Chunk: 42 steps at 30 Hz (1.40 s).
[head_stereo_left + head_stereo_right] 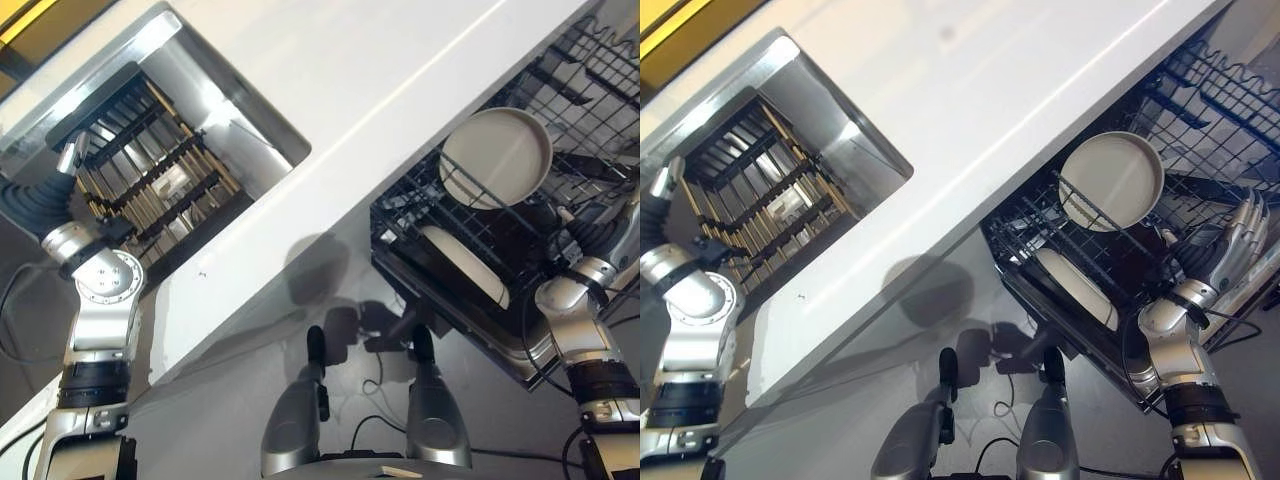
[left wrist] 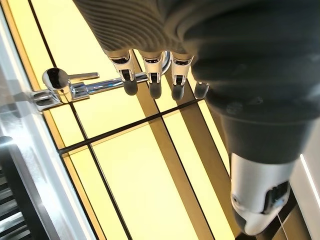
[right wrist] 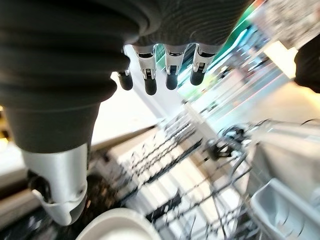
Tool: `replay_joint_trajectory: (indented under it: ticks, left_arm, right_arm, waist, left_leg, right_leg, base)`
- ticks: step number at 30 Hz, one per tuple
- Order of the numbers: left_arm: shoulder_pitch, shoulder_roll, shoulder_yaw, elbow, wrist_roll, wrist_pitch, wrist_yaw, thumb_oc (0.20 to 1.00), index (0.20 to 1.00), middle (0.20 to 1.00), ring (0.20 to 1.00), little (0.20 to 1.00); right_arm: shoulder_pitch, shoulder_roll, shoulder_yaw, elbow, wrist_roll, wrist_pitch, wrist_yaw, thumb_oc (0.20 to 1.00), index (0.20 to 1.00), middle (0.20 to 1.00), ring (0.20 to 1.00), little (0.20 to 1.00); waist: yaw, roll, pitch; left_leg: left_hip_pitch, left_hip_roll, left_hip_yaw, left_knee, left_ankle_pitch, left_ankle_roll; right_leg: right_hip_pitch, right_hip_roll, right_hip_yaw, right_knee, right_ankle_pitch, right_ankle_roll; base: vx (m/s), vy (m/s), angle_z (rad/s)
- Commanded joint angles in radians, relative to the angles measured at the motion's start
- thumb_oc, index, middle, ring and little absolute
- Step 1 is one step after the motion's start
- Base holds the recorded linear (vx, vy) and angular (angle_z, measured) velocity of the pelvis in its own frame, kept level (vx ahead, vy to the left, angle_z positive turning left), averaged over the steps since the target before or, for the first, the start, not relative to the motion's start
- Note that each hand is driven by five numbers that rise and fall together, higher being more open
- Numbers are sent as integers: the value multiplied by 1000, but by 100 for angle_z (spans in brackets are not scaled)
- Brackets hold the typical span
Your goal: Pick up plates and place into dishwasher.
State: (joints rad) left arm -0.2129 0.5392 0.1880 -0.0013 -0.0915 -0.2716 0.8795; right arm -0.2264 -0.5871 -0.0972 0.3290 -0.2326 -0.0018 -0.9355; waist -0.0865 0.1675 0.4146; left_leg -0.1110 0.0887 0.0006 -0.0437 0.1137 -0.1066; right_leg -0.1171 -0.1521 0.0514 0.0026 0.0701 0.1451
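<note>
Overhead, the white countertop (image 1: pixel 400 90) runs diagonally, with a steel sink (image 1: pixel 200 75) holding a dark slatted rack (image 1: pixel 150 180) to the robot's left. To the right, the black dishwasher rack (image 1: pixel 1080 250) carries two plates — a round plate (image 1: pixel 1112 180) lying face up and a second plate (image 1: pixel 1075 285) lying lower, nearer the robot. The right hand (image 1: pixel 1235 245) hovers beside the rack, fingers straight, holding nothing. The left hand (image 2: pixel 145 75) hangs by the sink, fingers relaxed and empty, near a chrome tap (image 2: pixel 57 82).

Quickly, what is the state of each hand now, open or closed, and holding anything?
Left hand: open, fingers straight, holding nothing.
Right hand: open, fingers relaxed, holding nothing, above the dishwasher rack.
</note>
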Motion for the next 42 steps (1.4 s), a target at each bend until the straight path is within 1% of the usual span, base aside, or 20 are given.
replay_joint_trajectory:
  ticks: [1, 5, 7, 9, 12, 16, 19, 24, 27, 29, 31, 32, 34, 35, 38, 42]
  left_arm:
    - [72, -44, 52, -7, 56, -59, -30, 1000, 1000, 1000, 1000, 1000]
    - [145, -100, 64, -23, 53, -59, -62, 1000, 1000, 1000, 1000, 1000]
    - [174, -125, 56, -32, 50, -54, -73, 1000, 1000, 1000, 1000, 1000]
    - [189, -142, 43, -37, 50, -44, -78, 1000, 1000, 1000, 1000, 1000]
    - [191, -147, 23, -36, 43, -34, -77, 1000, 1000, 1000, 1000, 1000]
    - [160, -134, -5, -33, 22, -18, -42, 1000, 1000, 1000, 1000, 1000]
    - [136, -125, -18, -31, -7, -15, -24, 1000, 1000, 1000, 1000, 1000]
    - [115, -122, -23, -39, -15, -10, -11, 1000, 1000, 1000, 1000, 1000]
    - [110, -123, -25, -39, -25, -7, -5, 1000, 1000, 1000, 1000, 1000]
    - [110, -126, -29, -38, -24, -6, -1, 1000, 1000, 1000, 1000, 1000]
    - [112, -130, -32, -36, -29, -5, -4, 1000, 1000, 1000, 1000, 1000]
    - [111, -132, -33, -34, -29, -7, -5, 1000, 1000, 1000, 1000, 1000]
    - [106, -139, -40, -21, -23, -15, -5, 1000, 1000, 1000, 1000, 1000]
    - [103, -140, -46, -18, -19, -18, -3, 1000, 1000, 1000, 1000, 1000]
    - [78, -136, -63, -4, -13, -27, 10, 1000, 1000, 1000, 1000, 1000]
    - [53, -132, -75, 1, -13, -23, 24, 1000, 1000, 1000, 1000, 1000]
  right_arm:
    - [100, -21, -38, -67, 34, -65, -6, 1000, 1000, 1000, 1000, 1000]
    - [155, 8, -88, -76, 129, -101, 91, 1000, 1000, 1000, 1000, 1000]
    - [174, 17, -99, -83, 172, -117, 157, 1000, 1000, 1000, 1000, 1000]
    - [187, 21, -102, -88, 184, -123, 201, 1000, 1000, 1000, 1000, 1000]
    - [186, 21, -97, -76, 201, -130, 224, 1000, 1000, 1000, 1000, 1000]
    - [152, -10, -87, -44, 216, -142, 227, 1000, 1000, 1000, 1000, 1000]
    - [120, -29, -79, -30, 228, -140, 226, 1000, 1000, 1000, 1000, 1000]
    - [84, -42, -74, -36, 215, -140, 214, 1000, 1000, 1000, 1000, 1000]
    - [75, -50, -79, -52, 205, -168, 218, 1000, 1000, 1000, 1000, 1000]
    - [64, -55, -80, -67, 228, -203, 262, 1000, 1000, 1000, 1000, 1000]
    - [50, -59, -78, -86, 292, -236, 330, 1000, 1000, 1000, 1000, 1000]
    - [47, -62, -79, -86, 302, -238, 342, 1000, 1000, 1000, 1000, 1000]
    - [24, -62, -69, -87, 334, -264, 393, 1000, 1000, 1000, 1000, 1000]
    - [15, -61, -63, -87, 345, -266, 400, 1000, 1000, 1000, 1000, 1000]
    - [-22, -57, -46, -59, 409, -264, 400, 1000, 1000, 1000, 1000, 1000]
    - [-60, -46, -41, 6, 451, -252, 362, 1000, 1000, 1000, 1000, 1000]
  waist:
    - [-32, -15, -152]
    - [-50, 15, -169]
    - [-60, 32, -170]
    - [-70, 46, -165]
    - [-81, 60, -152]
    - [-92, 76, -118]
    - [-94, 82, -97]
    - [-92, 84, -72]
    - [-89, 81, -66]
    - [-85, 80, -64]
    - [-81, 82, -61]
    - [-80, 83, -61]
    - [-75, 85, -55]
    - [-73, 86, -53]
    - [-66, 90, -37]
    - [-61, 101, -15]
  left_leg:
    - [-31, -28, 9, 128, -105, 21]
    - [0, -41, 21, 175, -129, 20]
    - [18, -49, 26, 192, -140, 22]
    - [31, -59, 30, 202, -149, 25]
    - [44, -75, 39, 203, -156, 29]
    - [23, -97, 46, 220, -160, 33]
    - [-2, -111, 46, 233, -162, 33]
    - [-30, -128, 48, 252, -168, 35]
    - [-40, -135, 48, 262, -173, 35]
    - [-47, -139, 46, 270, -176, 35]
    - [-57, -144, 44, 278, -179, 33]
    - [-62, -145, 44, 282, -179, 32]
    - [-75, -148, 43, 287, -180, 32]
    - [-82, -149, 43, 290, -180, 33]
    - [-108, -150, 41, 299, -178, 30]
    - [-141, -155, 40, 313, -177, 29]
  right_leg:
    - [-69, -30, 14, 116, -64, -22]
    - [-45, -51, 43, 136, -74, -19]
    - [-35, -64, 60, 149, -79, -15]
    - [-28, -74, 77, 159, -81, -10]
    - [-25, -89, 95, 164, -81, 1]
    - [-58, -111, 112, 186, -76, 11]
    - [-86, -123, 121, 202, -74, 17]
    - [-115, -141, 125, 216, -67, 22]
    - [-123, -150, 124, 219, -64, 24]
    - [-130, -154, 122, 223, -63, 25]
    - [-141, -158, 122, 230, -62, 25]
    - [-146, -160, 123, 232, -62, 25]
    - [-160, -163, 124, 235, -58, 24]
    - [-166, -164, 125, 238, -57, 24]
    - [-192, -167, 125, 246, -52, 21]
    - [-229, -169, 125, 262, -49, 15]
  base:
    - [179, 160, -15]
    - [248, 210, -24]
    - [248, 226, -31]
    - [194, 202, -17]
    - [79, 170, -17]
    - [-53, 162, -14]
    - [-88, 128, -6]
    - [-57, 107, -1]
    - [-11, 88, 3]
    - [26, 85, 3]
    - [22, 85, 3]
    - [2, 78, 4]
    - [-10, 62, 5]
    - [-37, 35, 7]
    - [-74, 33, 12]
    - [-58, 45, 9]
